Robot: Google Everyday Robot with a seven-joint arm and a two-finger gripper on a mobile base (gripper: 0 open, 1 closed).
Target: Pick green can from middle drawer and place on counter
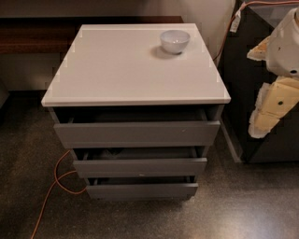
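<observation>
Middle drawer [140,166] ajar, contents unseen; bowl [175,40] on counter [126,70]; tool [264,120] at right.

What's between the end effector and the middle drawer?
Camera view: only bare floor and the cabinet's corner; the end effector hangs right of the middle drawer.

Speckled dark floor [140,219], orange cable [50,189], pale wall [208,14].

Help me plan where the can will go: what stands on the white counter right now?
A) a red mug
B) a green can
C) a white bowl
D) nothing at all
C: a white bowl sits near the back right of the counter, with no can on the slab; the gripper is off to the right of the counter, clear of it.
</observation>
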